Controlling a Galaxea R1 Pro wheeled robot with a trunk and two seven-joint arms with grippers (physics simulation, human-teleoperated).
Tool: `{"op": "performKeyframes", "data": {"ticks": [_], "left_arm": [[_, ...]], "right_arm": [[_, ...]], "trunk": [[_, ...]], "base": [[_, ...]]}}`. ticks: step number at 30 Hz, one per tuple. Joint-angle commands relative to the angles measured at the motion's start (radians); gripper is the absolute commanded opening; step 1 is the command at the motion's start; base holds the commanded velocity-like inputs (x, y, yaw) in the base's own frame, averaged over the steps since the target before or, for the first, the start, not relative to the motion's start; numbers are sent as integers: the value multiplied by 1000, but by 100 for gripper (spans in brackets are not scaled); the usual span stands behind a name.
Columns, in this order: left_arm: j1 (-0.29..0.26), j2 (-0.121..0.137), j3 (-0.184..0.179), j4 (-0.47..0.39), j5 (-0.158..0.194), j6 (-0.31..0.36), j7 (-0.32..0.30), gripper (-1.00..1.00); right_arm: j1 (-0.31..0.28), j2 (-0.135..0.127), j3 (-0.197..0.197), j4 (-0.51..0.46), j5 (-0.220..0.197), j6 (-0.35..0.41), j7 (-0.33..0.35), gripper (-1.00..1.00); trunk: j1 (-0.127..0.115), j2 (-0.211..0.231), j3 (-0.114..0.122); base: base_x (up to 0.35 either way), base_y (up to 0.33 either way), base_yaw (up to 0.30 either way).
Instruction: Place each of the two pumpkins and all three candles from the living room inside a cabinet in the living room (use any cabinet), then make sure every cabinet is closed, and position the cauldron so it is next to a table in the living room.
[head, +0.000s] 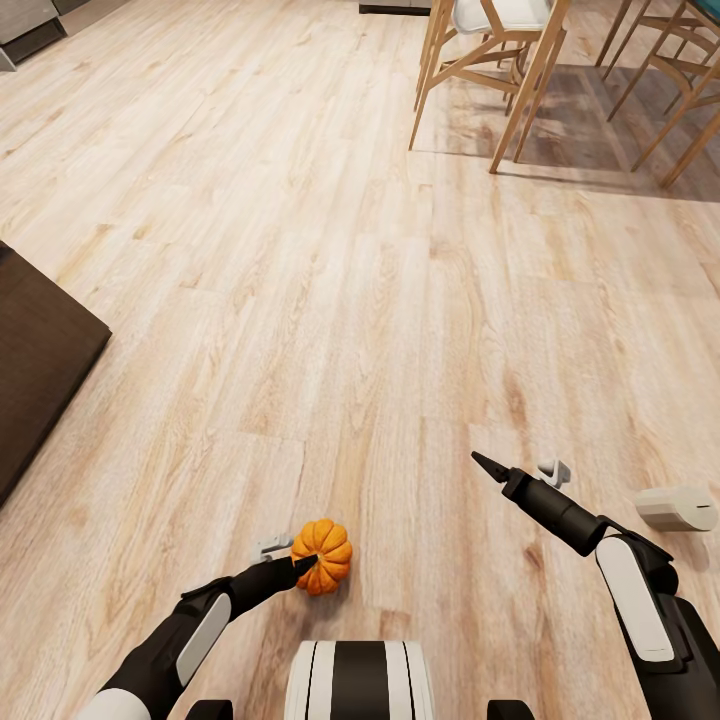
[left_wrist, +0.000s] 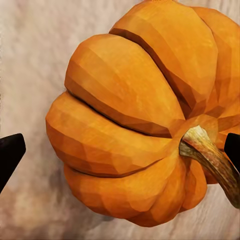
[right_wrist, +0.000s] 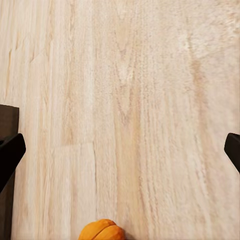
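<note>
A small orange ribbed pumpkin (head: 324, 556) with a short tan stem sits low in front of my base. My left gripper (head: 303, 563) is right at it. In the left wrist view the pumpkin (left_wrist: 125, 130) sits between the two dark fingertips (left_wrist: 10, 155), which stand wide apart, and a gap shows beside one of them. The left gripper is open. My right gripper (head: 490, 466) hovers over bare floor, open and empty, its fingertips (right_wrist: 10, 155) spread wide. A stubby off-white candle (head: 676, 508) stands upright on the floor just right of the right arm.
The corner of a dark brown, flat-topped piece of furniture (head: 40, 360) juts in at the left; I cannot tell whether it is the cabinet. Wooden chairs (head: 500, 70) with splayed legs stand at the back right. Light wood floor (head: 350, 300) stretches ahead.
</note>
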Motion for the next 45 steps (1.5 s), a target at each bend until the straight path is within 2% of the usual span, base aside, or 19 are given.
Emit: {"op": "performKeyframes", "data": {"ticks": [1,12,16,22,27,36,39,45], "left_arm": [[0,1,-2,-1,9,6,1,100],[0,1,6,1,9,6,1,100],[0,1,7,1,9,6,4,100],[0,1,8,1,10,6,5,100],[0,1,8,1,10,6,4,100],[0,1,8,0,12,6,4,100],[0,1,8,1,11,6,3,100],[0,1,8,1,11,6,3,100]], "right_arm": [[0,0,-2,0,-4,7,1,100],[0,0,-2,-2,-4,7,1,100],[0,0,-2,-2,-4,7,1,100],[0,1,-2,-2,-4,7,1,100],[0,1,-2,-3,-4,7,1,100],[0,-1,-2,-3,-4,7,1,100],[0,-1,-2,-3,-4,7,1,100],[0,-1,-2,-3,-4,7,1,100]], "trunk": [[0,0,-1],[0,0,-1],[2,-1,-16],[2,-1,-16],[4,-2,-35],[4,-2,-35],[5,-3,-47],[5,-3,-47]], "base": [[0,0,0],[0,0,0],[0,0,0],[0,0,0],[0,0,0],[0,0,0],[0,0,0],[0,0,0]]}}
